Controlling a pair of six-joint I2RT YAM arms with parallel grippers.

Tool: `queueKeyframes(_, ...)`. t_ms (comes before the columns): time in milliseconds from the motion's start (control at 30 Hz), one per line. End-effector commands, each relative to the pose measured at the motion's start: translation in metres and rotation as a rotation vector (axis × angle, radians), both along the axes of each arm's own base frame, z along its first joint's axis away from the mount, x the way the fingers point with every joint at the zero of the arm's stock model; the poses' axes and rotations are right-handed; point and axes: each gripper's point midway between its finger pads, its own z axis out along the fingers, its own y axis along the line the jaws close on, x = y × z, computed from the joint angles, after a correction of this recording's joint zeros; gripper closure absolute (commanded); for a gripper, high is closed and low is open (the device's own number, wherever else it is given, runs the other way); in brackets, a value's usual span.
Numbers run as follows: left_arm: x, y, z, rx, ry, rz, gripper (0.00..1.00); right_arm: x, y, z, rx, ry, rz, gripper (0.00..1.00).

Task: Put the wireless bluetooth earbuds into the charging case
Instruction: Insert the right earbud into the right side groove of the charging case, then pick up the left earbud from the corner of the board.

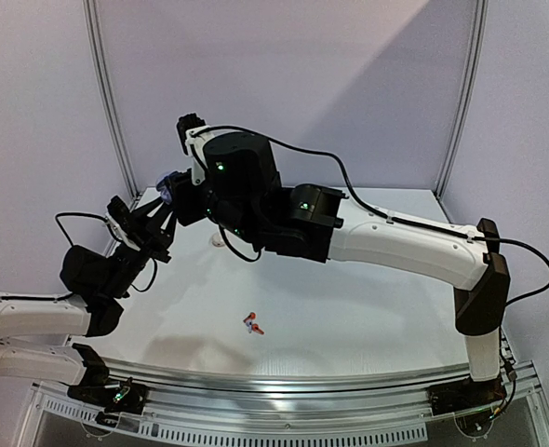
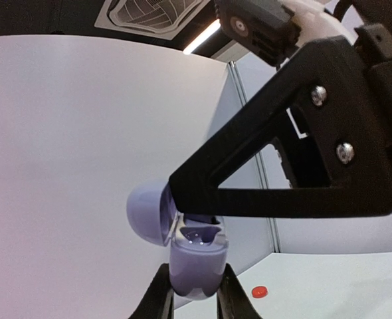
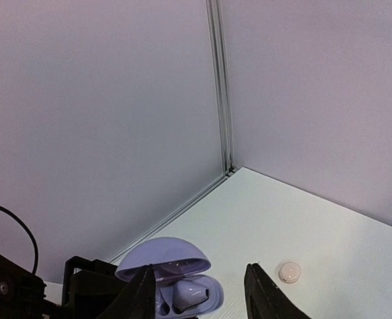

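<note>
Holding open lavender case (image 2: 196, 266) | left pincer (image 2: 195, 300) clamped on it | right pincer (image 3: 197, 292) apart, just above it

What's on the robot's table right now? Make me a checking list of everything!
Surface: white table, smooth.
Job's things: open lavender case held above the table, its slots empty; red buds lying on the table.
Clutter: one pale round thing on the table.
Grippers: left gripper, fingers shut on the case; right gripper, fingers open beside it, holding nothing.
Cables: black cable over the right arm; thin cable by the left arm.
Surroundings: pale walls, metal corner post.
</note>
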Motion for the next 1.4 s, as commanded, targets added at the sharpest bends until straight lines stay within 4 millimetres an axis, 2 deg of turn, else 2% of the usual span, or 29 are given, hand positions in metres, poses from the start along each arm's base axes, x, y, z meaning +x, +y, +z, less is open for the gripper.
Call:
queueKeyframes(0, -0.008, 0.009, 0.016, -0.059, -0.046, 0.006, 1.0, 0.005, -0.016, 0.028, 0.036, -0.033, -0.043, 0.52)
queueKeyframes(333, -0.003, 0.01, 0.009, -0.053, -0.01, 0.015, 1.0, -0.003, -0.026, 0.062, 0.098, -0.066, -0.009, 0.46)
queueKeyframes(467, -0.003, 0.008, 0.007, -0.046, -0.006, 0.008, 1.0, 0.0, -0.035, 0.071, 0.13, -0.038, 0.027, 0.53)
queueKeyframes(567, -0.006, 0.003, 0.003, -0.025, -0.001, -0.034, 1.0, 0.001, -0.041, 0.071, 0.161, 0.021, 0.106, 0.58)
queueKeyframes(667, -0.008, 0.001, 0.001, -0.022, 0.01, -0.054, 1.0, 0.0, -0.041, 0.056, 0.117, 0.073, 0.126, 0.6)
queueKeyframes(833, 0.0, 0.007, 0.001, -0.019, 0.019, 0.003, 1.0, 0.009, -0.05, 0.037, 0.078, 0.123, 0.071, 0.54)
queueKeyframes(933, 0.006, 0.012, -0.002, -0.016, 0.047, 0.046, 1.0, 0.031, -0.071, 0.012, 0.058, 0.215, -0.028, 0.52)
queueKeyframes(1033, 0.011, 0.018, -0.007, -0.016, 0.095, 0.079, 1.0, 0.053, -0.097, -0.038, 0.004, 0.377, -0.154, 0.53)
queueKeyframes(1133, 0.017, 0.024, -0.015, 0.0, 0.161, 0.123, 1.0, 0.054, -0.11, -0.087, -0.079, 0.521, -0.23, 0.54)
queueKeyframes(1167, 0.019, 0.025, -0.018, 0.012, 0.186, 0.133, 1.0, 0.052, -0.107, -0.106, -0.125, 0.558, -0.233, 0.54)
queueKeyframes(1233, 0.023, 0.026, -0.024, 0.036, 0.24, 0.145, 1.0, 0.046, -0.101, -0.132, -0.198, 0.63, -0.216, 0.54)
queueKeyframes(1267, 0.024, 0.026, -0.027, 0.046, 0.265, 0.145, 1.0, 0.043, -0.096, -0.152, -0.252, 0.672, -0.208, 0.54)
queueKeyframes(1367, 0.026, 0.028, -0.035, 0.063, 0.329, 0.145, 1.0, 0.029, -0.086, -0.192, -0.358, 0.783, -0.161, 0.54)
